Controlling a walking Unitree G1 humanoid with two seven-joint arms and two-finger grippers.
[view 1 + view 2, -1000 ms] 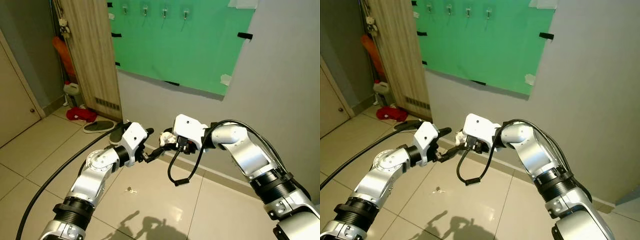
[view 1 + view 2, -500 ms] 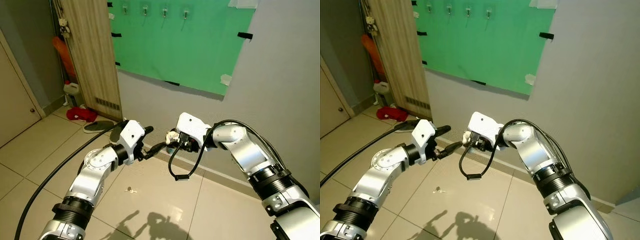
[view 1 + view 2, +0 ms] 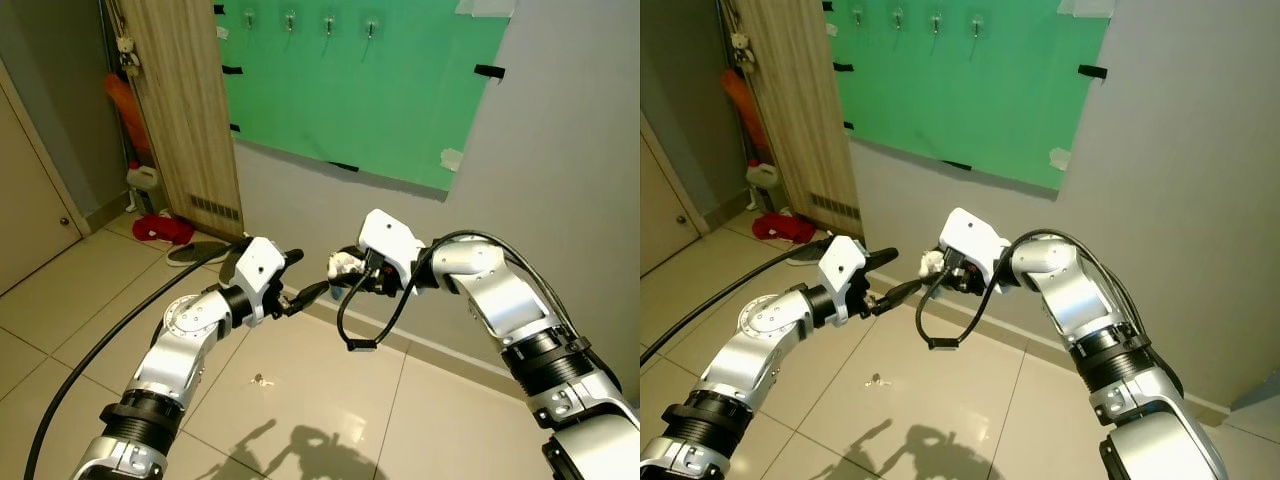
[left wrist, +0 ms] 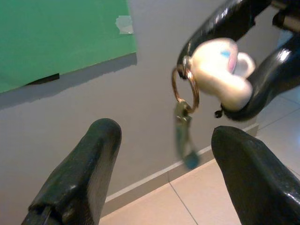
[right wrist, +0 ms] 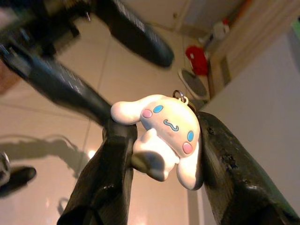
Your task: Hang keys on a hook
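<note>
Right gripper (image 5: 159,154) clenched on white charm (image 5: 164,136) of keys (image 4: 183,129), mid-air before grey wall (image 3: 560,150), below green board (image 3: 380,90) with hooks (image 3: 329,25). Left gripper (image 4: 164,178) released, fingers spread, just left of hanging keys, apart from them.

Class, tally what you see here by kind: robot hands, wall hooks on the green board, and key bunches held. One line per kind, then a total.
Robot hands: 2 (left hand, right hand)
Wall hooks: 4
Key bunches: 1, gripped by the right hand
Total: 7
</note>
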